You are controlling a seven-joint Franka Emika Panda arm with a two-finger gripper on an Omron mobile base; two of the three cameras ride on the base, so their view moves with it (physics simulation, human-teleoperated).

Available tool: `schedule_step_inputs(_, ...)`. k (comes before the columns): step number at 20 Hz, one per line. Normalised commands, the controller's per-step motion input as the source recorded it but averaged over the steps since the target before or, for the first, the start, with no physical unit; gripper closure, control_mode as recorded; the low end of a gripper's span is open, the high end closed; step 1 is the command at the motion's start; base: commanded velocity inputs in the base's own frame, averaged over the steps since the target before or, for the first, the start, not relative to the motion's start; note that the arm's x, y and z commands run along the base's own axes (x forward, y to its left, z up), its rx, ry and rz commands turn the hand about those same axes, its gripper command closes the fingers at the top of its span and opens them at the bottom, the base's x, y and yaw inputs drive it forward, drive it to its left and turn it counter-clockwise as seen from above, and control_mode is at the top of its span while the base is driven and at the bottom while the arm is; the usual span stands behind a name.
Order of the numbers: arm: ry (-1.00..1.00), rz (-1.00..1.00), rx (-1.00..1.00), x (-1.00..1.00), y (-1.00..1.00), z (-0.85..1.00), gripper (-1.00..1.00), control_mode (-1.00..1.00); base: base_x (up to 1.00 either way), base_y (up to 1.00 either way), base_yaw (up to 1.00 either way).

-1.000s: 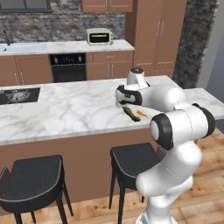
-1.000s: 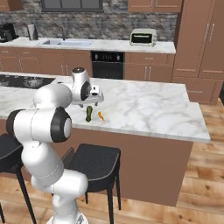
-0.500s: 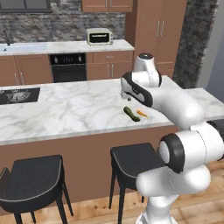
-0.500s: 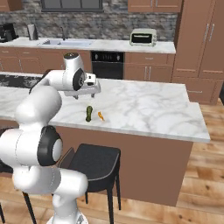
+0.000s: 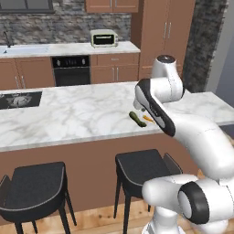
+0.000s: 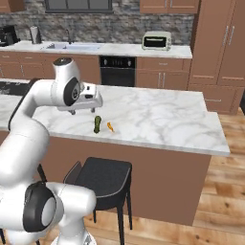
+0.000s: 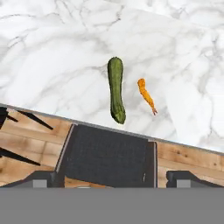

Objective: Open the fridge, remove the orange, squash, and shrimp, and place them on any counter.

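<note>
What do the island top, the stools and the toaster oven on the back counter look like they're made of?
The counter looks like polished marble or a marble-look slab: white with grey veins. The stool seems to have a dark woven or textured padded seat on thin dark legs, probably metal. The toaster oven looks like pale painted or brushed metal with a dark glass door, though it is too small to be sure.

Wide bare counter (image 5: pixel 68 114) all around; only squash (image 7: pixel 116 89) and shrimp (image 7: pixel 146 95) lying close together near front edge.
</note>
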Motion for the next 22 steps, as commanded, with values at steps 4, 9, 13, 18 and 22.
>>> schedule_step_inputs(4,-0.05,-0.08,0.06,-0.99,0.0,0.78,-1.0,-1.0,0.0,0.0,0.0)
schedule_step_inputs(9,-0.11,-0.1,0.15,-0.72,0.03,0.56,-1.0,-1.0,0.0,0.0,0.0)
schedule_step_inputs(13,-0.14,-0.09,0.15,-0.61,0.06,0.29,-1.0,-1.0,0.0,0.0,0.0)
schedule_step_inputs(18,-0.09,-0.16,0.05,-0.61,-0.01,0.3,-1.0,-1.0,0.0,0.0,0.0)
schedule_step_inputs(22,0.02,-0.13,0.0,-0.07,-0.11,0.21,-1.0,-1.0,0.0,0.0,0.0)
